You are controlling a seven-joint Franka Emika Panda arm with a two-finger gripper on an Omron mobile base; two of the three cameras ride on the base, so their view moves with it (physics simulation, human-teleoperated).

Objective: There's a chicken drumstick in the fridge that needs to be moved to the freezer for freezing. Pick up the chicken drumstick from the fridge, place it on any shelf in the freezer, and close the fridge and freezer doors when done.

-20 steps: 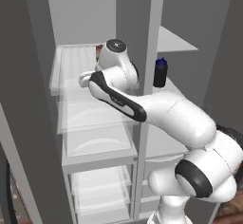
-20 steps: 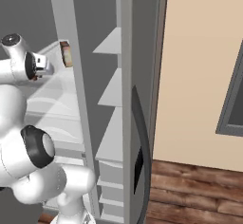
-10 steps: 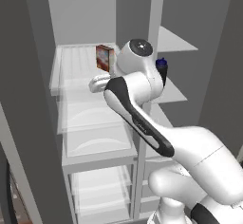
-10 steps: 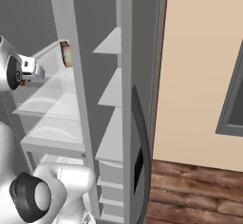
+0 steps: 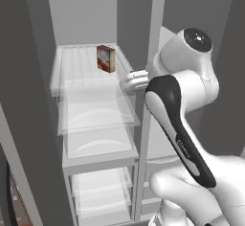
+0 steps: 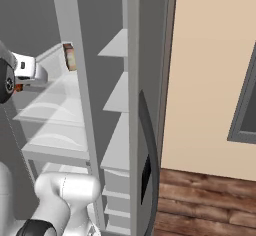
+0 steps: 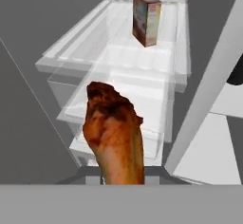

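Observation:
The orange-brown chicken drumstick (image 7: 115, 135) stands up between my gripper's (image 7: 121, 179) jaws in the hand view, and the gripper is shut on it. Its thick end points toward the fridge's clear shelves (image 7: 142, 83). In the left base view the gripper (image 5: 133, 80) hovers just in front of the upright divider (image 5: 152, 52), level with the fridge's (image 5: 91, 100) upper clear shelf. The freezer's pale solid shelves (image 6: 119, 96) lie to the right of that divider. The narrow freezer door (image 6: 146, 145), with its black panel, stands open.
A reddish-brown box (image 5: 105, 58) stands at the back of the fridge's top clear shelf, also seen as the box (image 7: 146, 19) in the hand view. A pale freezer shelf (image 7: 204, 156) lies right of the divider (image 7: 209, 90). My own arm (image 5: 177, 124) covers most of the freezer.
The hand has swung right with the drumstick, from in front of the fridge shelves to the divider. The box, once partly covered by the arm, now shows fully.

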